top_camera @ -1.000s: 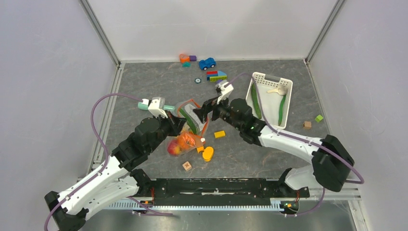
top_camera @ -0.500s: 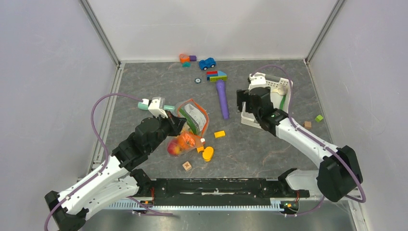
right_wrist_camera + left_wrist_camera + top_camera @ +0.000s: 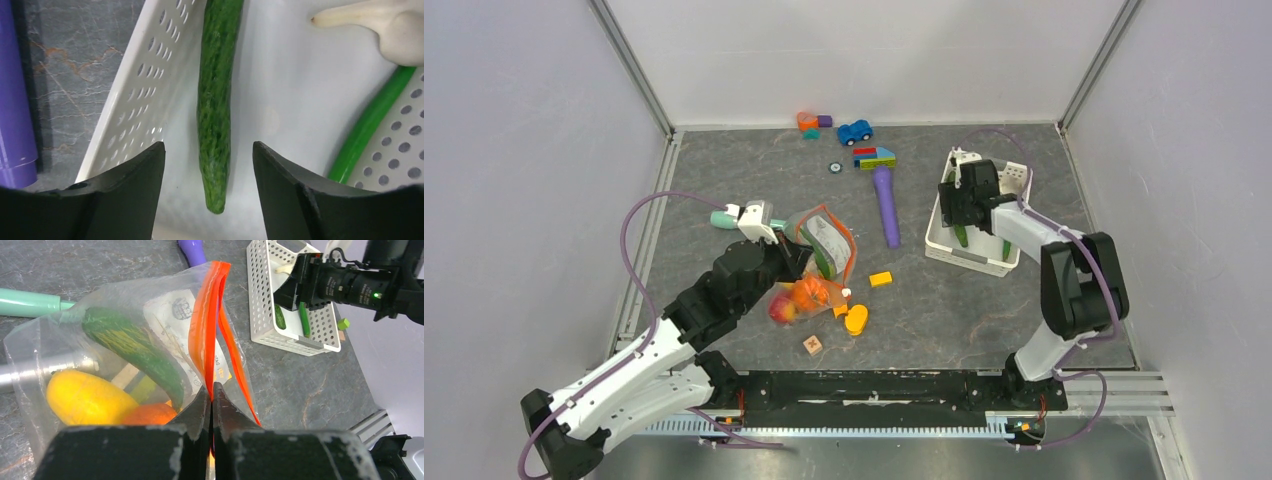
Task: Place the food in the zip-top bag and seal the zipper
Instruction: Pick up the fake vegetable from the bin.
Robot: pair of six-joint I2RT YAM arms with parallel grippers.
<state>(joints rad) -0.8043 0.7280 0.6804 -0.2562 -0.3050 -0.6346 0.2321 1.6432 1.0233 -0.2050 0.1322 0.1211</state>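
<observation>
The clear zip-top bag (image 3: 826, 243) lies at centre left with its mouth raised. My left gripper (image 3: 794, 256) is shut on the orange-red zipper (image 3: 207, 330) at its near end (image 3: 211, 390). Inside the bag are a green cucumber (image 3: 135, 347), a yellow squash (image 3: 82, 400) and an orange pumpkin (image 3: 150, 415); a red fruit (image 3: 781, 310) shows in the top view. My right gripper (image 3: 959, 212) is open inside the white basket (image 3: 942, 238), its fingers either side of a second cucumber (image 3: 215, 100), not touching it. A thin green bean (image 3: 370, 125) and a white garlic-like piece (image 3: 395, 30) also lie in the basket.
A purple tool (image 3: 886, 205) lies between the bag and the basket. A teal tool (image 3: 722, 217) is left of the bag. An orange block (image 3: 880, 279), a yellow block (image 3: 856, 320) and a wooden cube (image 3: 812, 345) lie near the bag. A toy car (image 3: 855, 131) and blocks are at the back.
My right arm has swung from the bag's mouth over to the basket and now sits open over the cucumber. The left gripper still holds the zipper.
</observation>
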